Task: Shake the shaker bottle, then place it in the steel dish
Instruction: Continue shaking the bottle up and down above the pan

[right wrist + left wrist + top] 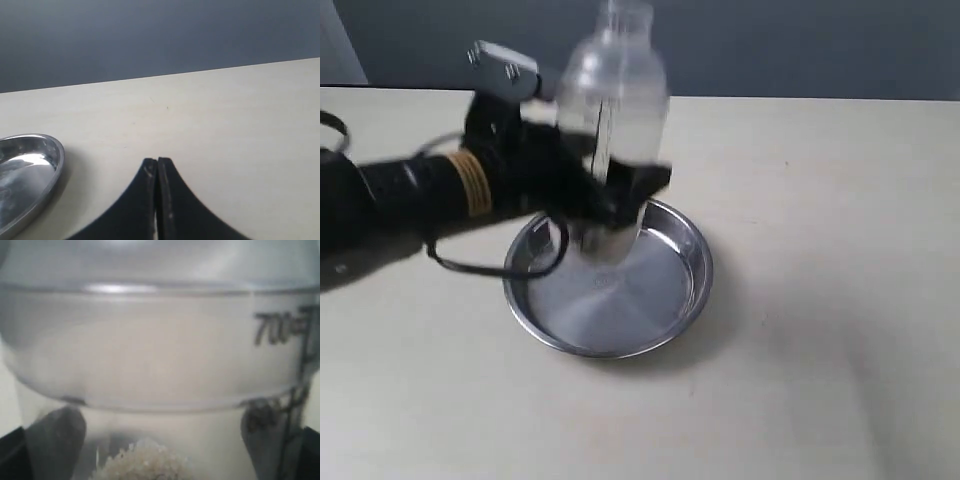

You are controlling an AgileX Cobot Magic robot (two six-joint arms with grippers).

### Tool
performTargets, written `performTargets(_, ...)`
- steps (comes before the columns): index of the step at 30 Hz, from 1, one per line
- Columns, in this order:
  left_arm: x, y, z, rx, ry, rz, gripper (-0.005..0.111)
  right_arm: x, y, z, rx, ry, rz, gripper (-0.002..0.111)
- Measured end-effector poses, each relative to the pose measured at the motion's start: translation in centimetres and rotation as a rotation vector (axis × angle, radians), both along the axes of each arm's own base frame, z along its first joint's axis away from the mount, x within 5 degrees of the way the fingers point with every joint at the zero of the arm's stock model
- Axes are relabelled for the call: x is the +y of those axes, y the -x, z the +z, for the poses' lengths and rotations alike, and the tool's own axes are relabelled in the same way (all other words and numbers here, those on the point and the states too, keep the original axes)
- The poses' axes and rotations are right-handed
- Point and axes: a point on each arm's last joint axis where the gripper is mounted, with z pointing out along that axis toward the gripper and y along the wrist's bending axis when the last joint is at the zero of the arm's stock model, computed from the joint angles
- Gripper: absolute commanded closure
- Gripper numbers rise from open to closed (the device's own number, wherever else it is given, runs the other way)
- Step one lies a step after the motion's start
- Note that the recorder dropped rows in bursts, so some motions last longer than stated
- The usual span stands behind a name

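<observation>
While the shaker bottle (615,95) is clamped upright low on its body by the left gripper (616,205), its image is smeared by blur; its base is seen over the rear part of the steel dish (620,325), inside the rim, lifted clear of the dish floor. From the left wrist, grey fingers (55,435) are seen pressed at either side of the clear wall, a clump of whitish grains (145,465) is seen low between them, and a printed 700 mark is read. A black cable (535,262) is looped across the dish's left rim; the near and right rims are unobstructed. Bare table (830,260) lies wide open to the right. The right gripper (157,167) is empty, tips pressed together, high over the table, well away from the dish.
</observation>
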Motion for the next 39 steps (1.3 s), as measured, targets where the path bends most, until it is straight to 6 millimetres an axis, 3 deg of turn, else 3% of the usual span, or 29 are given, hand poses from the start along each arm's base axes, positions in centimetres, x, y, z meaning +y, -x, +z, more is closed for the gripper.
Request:
performTargets(2,-0.1,0.4,4.1,-0.148,0.101,-0.027,0.106,0.0,0.0,0.0,0.000,0.000,0.000,0.109)
performTargets(4,-0.2,0.8,4.4,-0.175,0.129,-0.044,0.106,0.0,0.0,0.0,0.000,0.000,0.000,0.109)
performTargets(7,-0.4,0.2,-1.1,0.016,0.041,-0.017,0.106,0.0,0.0,0.0,0.000,0.000,0.000,0.109)
performTargets(8,-0.2,0.2,-4.0,0.136,-0.025,0.008,0.106,0.0,0.0,0.0,0.000,0.000,0.000,0.109)
performTargets(10,0.1,0.6,-5.1,0.191,-0.078,0.011,0.106,0.0,0.0,0.0,0.000,0.000,0.000,0.109)
performTargets(14,0.2,1.3,1.1,-0.023,0.030,-0.021,0.106,0.0,0.0,0.0,0.000,0.000,0.000,0.109)
performTargets(16,0.1,1.4,1.7,-0.071,0.040,-0.038,0.106,0.0,0.0,0.0,0.000,0.000,0.000,0.109)
performTargets(21,0.5,0.7,-5.0,0.164,-0.081,0.021,0.106,0.0,0.0,0.0,0.000,0.000,0.000,0.109)
performTargets(23,0.6,0.7,-3.5,0.114,-0.064,0.017,0.106,0.0,0.0,0.0,0.000,0.000,0.000,0.109)
performTargets(26,0.4,0.7,1.8,-0.075,0.051,-0.007,0.106,0.0,0.0,0.0,0.000,0.000,0.000,0.109)
performTargets(28,0.3,0.9,2.7,-0.113,0.079,-0.018,0.106,0.0,0.0,0.0,0.000,0.000,0.000,0.109)
performTargets(29,0.2,0.8,1.6,-0.084,0.063,-0.022,0.106,0.0,0.0,0.0,0.000,0.000,0.000,0.109)
performTargets(33,0.4,0.7,-6.2,0.202,-0.092,0.014,0.106,0.0,0.0,0.0,0.000,0.000,0.000,0.109)
performTargets(34,0.5,1.0,-6.6,0.226,-0.114,0.011,0.106,0.0,0.0,0.0,0.000,0.000,0.000,0.109)
performTargets(39,0.2,1.6,-1.2,-0.002,-0.058,-0.051,0.106,0.0,0.0,0.0,0.000,0.000,0.000,0.109)
